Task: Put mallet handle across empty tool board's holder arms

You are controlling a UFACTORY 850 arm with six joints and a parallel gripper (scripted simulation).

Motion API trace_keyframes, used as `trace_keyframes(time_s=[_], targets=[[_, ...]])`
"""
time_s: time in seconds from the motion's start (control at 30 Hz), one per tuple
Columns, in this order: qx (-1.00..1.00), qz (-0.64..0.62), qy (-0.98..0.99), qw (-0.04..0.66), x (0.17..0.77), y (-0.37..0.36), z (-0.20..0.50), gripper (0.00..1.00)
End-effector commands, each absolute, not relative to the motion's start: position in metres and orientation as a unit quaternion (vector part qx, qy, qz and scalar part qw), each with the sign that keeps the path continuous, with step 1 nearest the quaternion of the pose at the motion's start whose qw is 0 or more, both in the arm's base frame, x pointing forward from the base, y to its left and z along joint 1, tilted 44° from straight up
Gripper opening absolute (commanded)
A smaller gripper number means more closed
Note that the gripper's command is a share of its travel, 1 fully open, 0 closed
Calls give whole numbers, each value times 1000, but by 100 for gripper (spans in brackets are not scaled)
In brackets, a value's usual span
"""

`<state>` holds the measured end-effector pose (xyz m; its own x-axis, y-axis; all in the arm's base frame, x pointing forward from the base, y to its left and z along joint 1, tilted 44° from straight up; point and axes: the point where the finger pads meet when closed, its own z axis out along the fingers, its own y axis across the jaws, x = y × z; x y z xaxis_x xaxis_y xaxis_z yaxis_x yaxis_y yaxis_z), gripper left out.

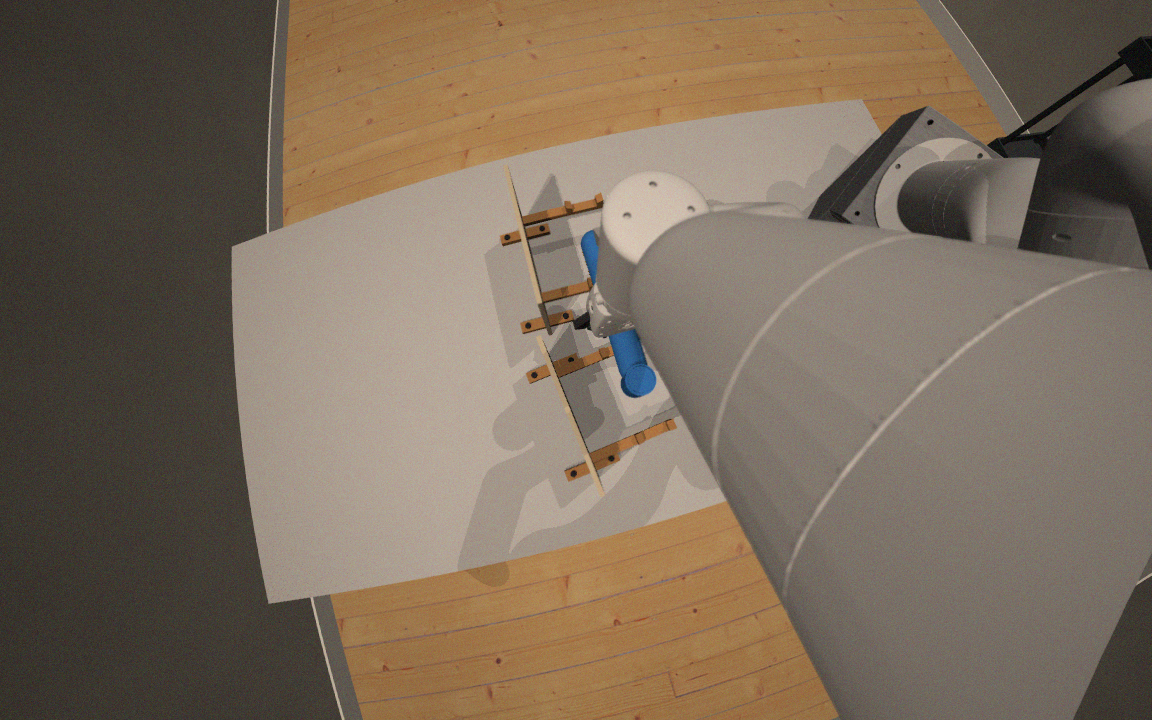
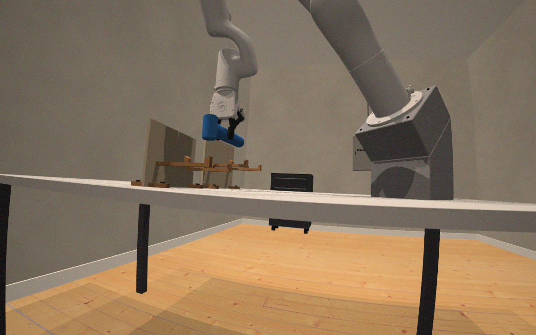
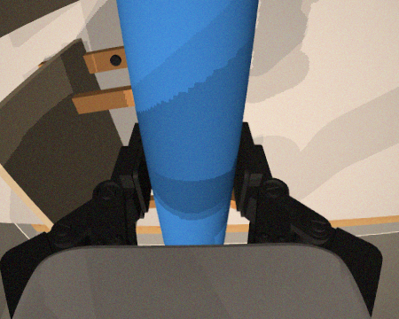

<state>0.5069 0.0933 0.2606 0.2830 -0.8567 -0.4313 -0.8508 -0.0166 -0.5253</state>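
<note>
Clamping the blue mallet [image 2: 221,133], the half-closed gripper [image 2: 231,127] hangs above the boards.

The gripper [image 2: 231,124] hangs above the table [image 2: 286,204], its black fingers [image 2: 232,130] clamped on the blue mallet [image 2: 220,132]. The mallet is in the air, well clear of the wooden holder arms [image 2: 203,165] below it, its thick head toward the left and its handle slanting down to the right. Two tan tool boards [image 2: 168,151] stand upright behind the arms. At right, the white arm [image 2: 361,54] rises from its grey pedestal [image 2: 436,166].
</note>
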Motion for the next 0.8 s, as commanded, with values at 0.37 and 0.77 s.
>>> trace_keyframes(time_s=[0.37, 0.77], targets=[[-707, -1, 600, 374, 452, 207, 309, 0], [-741, -22, 559, 371, 449, 212, 313, 0]])
